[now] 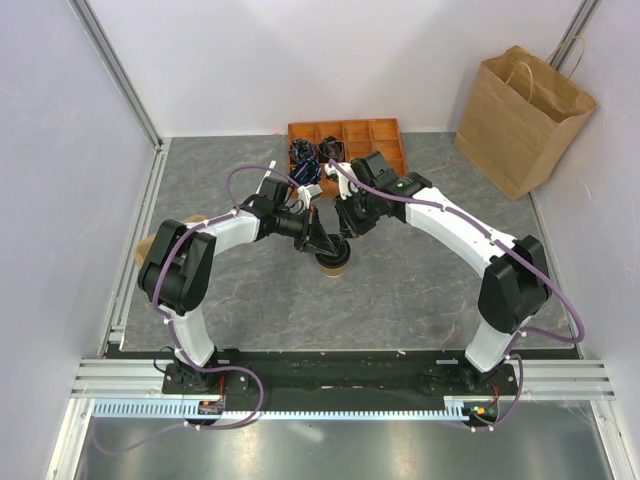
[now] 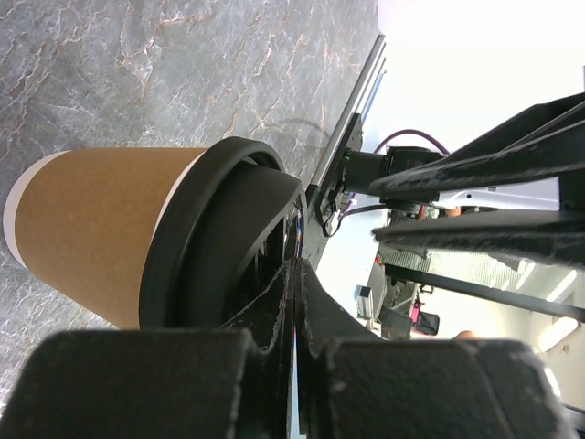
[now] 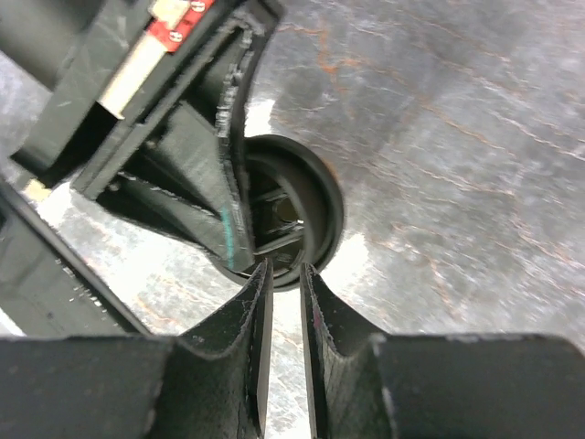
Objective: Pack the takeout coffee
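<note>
Top view, cup: the takeout coffee (image 1: 333, 263) stands upright on the grey table (image 1: 420, 300), near the middle, between the two arms.
Top view, pincers: the left pincer (image 1: 318, 244) and the right pincer (image 1: 346, 233) both reach down to the top of the cup, one from each side.
Top view, other things: an orange tray (image 1: 375, 135) with little boxes sits at the back. A big paper bag (image 1: 520, 115) stands in the far right corner, well apart from the cup. A tan cup carrier (image 1: 148, 245) peeks out at the left, partly hidden by the left arm.
Left wrist view, cup: it has a brown paper side and a black lid (image 2: 228, 229) on top.
Left wrist view, pincer: the left pincer (image 2: 294, 274) has its fingers squeezed almost together, with only a thin slit between them. The tips are right at the lid's rim. I cannot tell if they pinch the rim.
Right wrist view, cup: the lid (image 3: 320, 197) is seen from above, partly covered by the left pincer.
Right wrist view, pincer: the right pincer (image 3: 285, 285) is open just a crack, with nothing between its fingers. The tips are just beside the lid's near edge.
</note>
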You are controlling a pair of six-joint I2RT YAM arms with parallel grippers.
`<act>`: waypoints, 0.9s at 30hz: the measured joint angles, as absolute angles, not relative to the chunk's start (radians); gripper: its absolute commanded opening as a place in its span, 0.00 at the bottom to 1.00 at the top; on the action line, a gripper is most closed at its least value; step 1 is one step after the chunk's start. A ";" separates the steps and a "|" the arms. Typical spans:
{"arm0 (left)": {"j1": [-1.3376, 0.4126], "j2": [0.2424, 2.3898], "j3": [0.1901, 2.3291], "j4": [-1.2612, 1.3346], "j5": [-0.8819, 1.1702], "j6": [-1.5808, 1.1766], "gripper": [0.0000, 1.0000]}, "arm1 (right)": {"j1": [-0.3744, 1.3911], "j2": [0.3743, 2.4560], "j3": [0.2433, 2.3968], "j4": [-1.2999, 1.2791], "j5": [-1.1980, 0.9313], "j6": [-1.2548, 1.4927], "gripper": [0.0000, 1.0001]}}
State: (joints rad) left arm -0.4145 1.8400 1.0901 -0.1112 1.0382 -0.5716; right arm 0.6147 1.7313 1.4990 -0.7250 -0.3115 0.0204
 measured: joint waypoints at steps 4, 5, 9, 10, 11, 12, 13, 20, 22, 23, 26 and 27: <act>-0.414 1.842 1.093 -0.117 1.038 -0.572 0.02 | 0.615 1.726 1.502 -0.735 -0.281 0.019 0.23; -0.414 1.843 1.093 -0.118 1.039 -0.572 0.02 | 0.615 1.727 1.502 -0.736 -0.279 0.018 0.23; -0.414 1.843 1.095 -0.120 1.039 -0.572 0.02 | 0.615 1.742 1.480 -0.719 -0.284 0.019 0.17; -0.414 1.844 1.095 -0.121 1.039 -0.572 0.02 | 0.615 1.750 1.465 -0.715 -0.285 0.018 0.15; -0.414 1.845 1.095 -0.121 1.039 -0.572 0.02 | 0.615 1.762 1.447 -0.709 -0.287 0.017 0.12; -0.414 1.846 1.095 -0.122 1.039 -0.572 0.02 | 0.615 1.773 1.431 -0.691 -0.297 0.023 0.11; -0.413 1.847 1.095 -0.122 1.042 -0.572 0.02 | 0.610 1.773 1.429 -0.678 -0.309 0.026 0.10; -0.411 1.856 1.100 -0.125 1.055 -0.572 0.02 | 0.592 1.766 1.410 -0.639 -0.352 0.033 0.04; -0.411 1.856 1.101 -0.125 1.055 -0.572 0.02 | 0.584 1.766 1.410 -0.639 -0.370 0.035 0.18; -0.411 1.856 1.101 -0.125 1.056 -0.572 0.02 | 0.578 1.765 1.410 -0.639 -0.384 0.036 0.21; -0.410 1.856 1.101 -0.125 1.056 -0.572 0.02 | 0.562 1.762 1.410 -0.656 -0.410 0.043 0.23; -0.410 1.856 1.102 -0.125 1.056 -0.572 0.02 | 0.554 1.760 1.411 -0.667 -0.414 0.043 0.23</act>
